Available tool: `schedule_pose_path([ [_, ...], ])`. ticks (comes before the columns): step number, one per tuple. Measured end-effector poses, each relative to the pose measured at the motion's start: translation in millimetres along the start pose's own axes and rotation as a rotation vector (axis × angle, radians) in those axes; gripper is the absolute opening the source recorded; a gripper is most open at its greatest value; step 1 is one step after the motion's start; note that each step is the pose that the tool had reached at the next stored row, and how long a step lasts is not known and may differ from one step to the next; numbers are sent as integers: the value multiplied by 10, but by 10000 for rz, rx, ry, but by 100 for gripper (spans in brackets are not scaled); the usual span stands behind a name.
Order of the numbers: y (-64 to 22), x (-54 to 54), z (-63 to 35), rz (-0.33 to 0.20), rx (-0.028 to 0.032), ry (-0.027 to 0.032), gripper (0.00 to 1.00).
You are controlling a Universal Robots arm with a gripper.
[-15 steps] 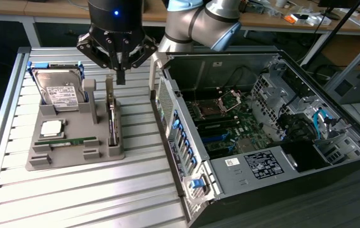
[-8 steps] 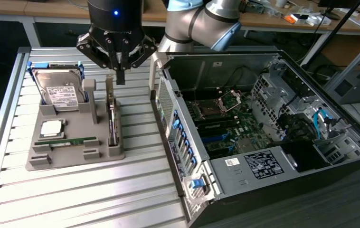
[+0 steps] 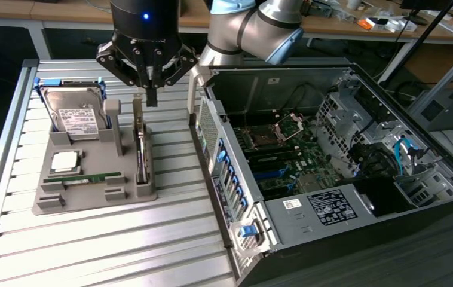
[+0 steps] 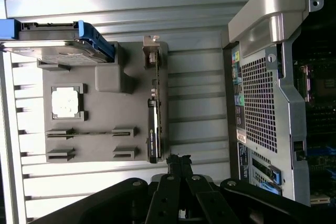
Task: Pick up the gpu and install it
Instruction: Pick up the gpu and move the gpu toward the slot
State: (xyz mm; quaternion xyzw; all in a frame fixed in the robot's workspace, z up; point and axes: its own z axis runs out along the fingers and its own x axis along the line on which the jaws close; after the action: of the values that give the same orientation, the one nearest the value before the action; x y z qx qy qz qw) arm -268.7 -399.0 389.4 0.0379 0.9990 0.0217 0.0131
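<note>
Closed end effector point(image 3: 152, 97) above gpu point(image 3: 141, 152); illegible white label point(image 3: 80, 121) on hard drive point(image 3: 66, 95)

I see my gripper point(image 3: 152, 100), fingers pressed together, hanging close over the gpu point(image 3: 141, 152), which stands on edge in the grey holder point(image 3: 91, 192) beside the hard drive point(image 3: 75, 116). The open computer case point(image 3: 210, 128) sits on the exterior view's right.
</note>
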Motion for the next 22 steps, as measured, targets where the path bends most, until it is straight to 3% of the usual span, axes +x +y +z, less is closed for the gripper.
schedule_pose_path([
  [2,0,0,0,1,0,0,23],
  [3,0,0,0,1,0,0,23],
  [8,0,0,0,0,0,0,48],
  [22,-3,2,62,0,0,0,48],
])
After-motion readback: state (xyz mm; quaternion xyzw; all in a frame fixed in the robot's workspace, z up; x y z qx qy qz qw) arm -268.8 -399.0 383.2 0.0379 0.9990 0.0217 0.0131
